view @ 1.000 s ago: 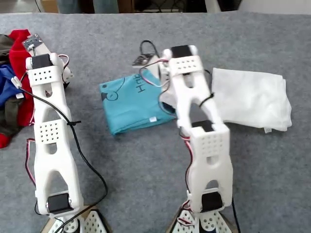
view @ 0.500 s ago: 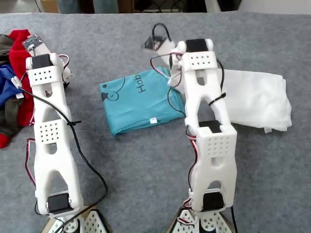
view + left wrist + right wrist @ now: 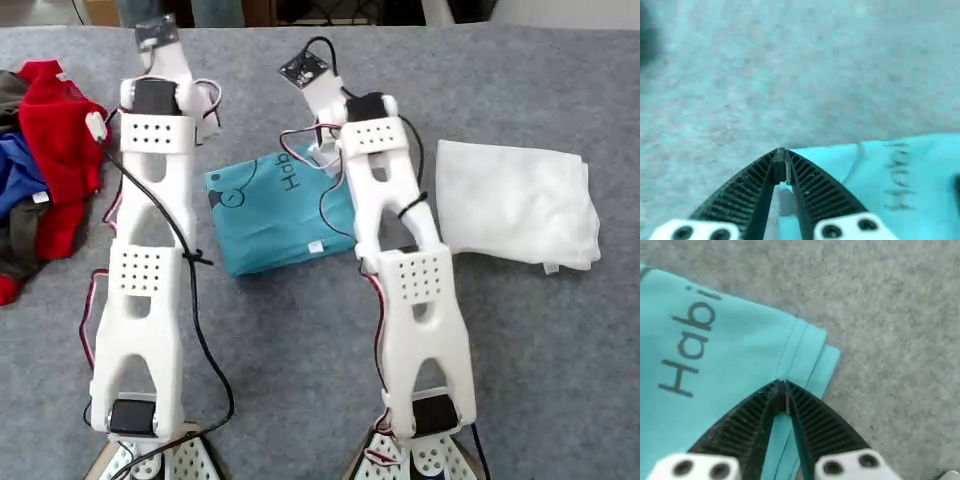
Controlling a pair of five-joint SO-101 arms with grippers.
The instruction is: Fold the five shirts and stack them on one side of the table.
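Grey worktop (image 3: pixel 560 340) carries everything, with the left arm (image 3: pixel 150 250) and right arm (image 3: pixel 400 260) stretched out over it from their bases at the near edge. A folded white shirt (image 3: pixel 515 205) lies flat on the right side, just beside the right arm. The teal shirt (image 3: pixel 275 215), folded into a rough rectangle, lies between the two arms, its long axis running across the worktop from one arm to the other and slightly tilted. A loose heap of unfolded shirts (image 3: pixel 50 160), red, blue and dark, sits at the far left edge, apart from both folded ones.

The left end effector (image 3: pixel 781 157) has its jaws closed, tip in the air just beyond the teal shirt's far left corner, clear of the cloth. The right end effector (image 3: pixel 780 390) is likewise closed, tip over the hem at the far right corner. Whether the right one pinches cloth cannot be told.

From both tips the teal shirt spreads back toward the bases. Its far edge spans the gap between them, so each arm is nearest its own corner. The white shirt lies to its right, so any carry onto that stack would probably run rightward.
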